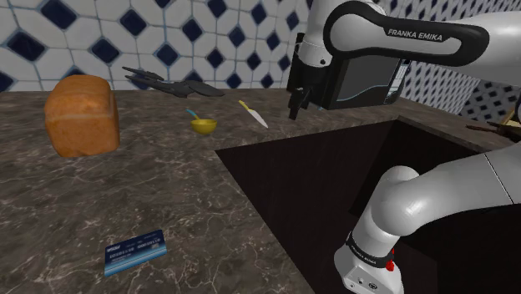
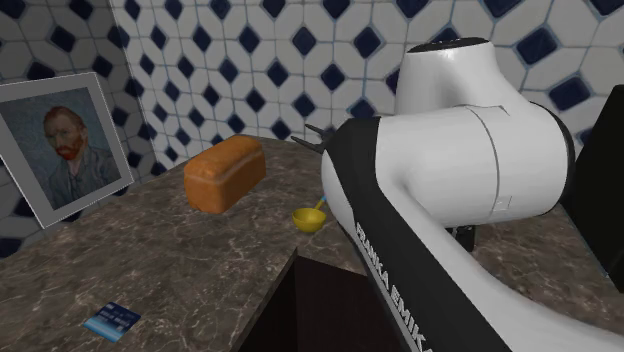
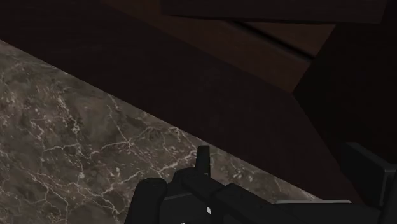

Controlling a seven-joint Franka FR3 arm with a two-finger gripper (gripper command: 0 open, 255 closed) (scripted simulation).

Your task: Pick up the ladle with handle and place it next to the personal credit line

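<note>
Shoulder view: ladle is sitting on the table, well apart from the bread loaf, on the loaf's sink side. Yellow bowl is resting down and the short blue handle is angling up toward the tiled wall, which is its long axis. Blue card is lying well in front of the loaf. Gripper is hanging over the sink edge, carrying nothing; can't tell if it's spread or clenched.

Second exterior view: ladle is sitting to the right of the loaf, handle rising wallward.

Wrist view: looking down at the table edge and the sink.

I'm judging it light, stiff and probably slick. Pinching across the handle is looking safer than the rounded bowl.
</note>
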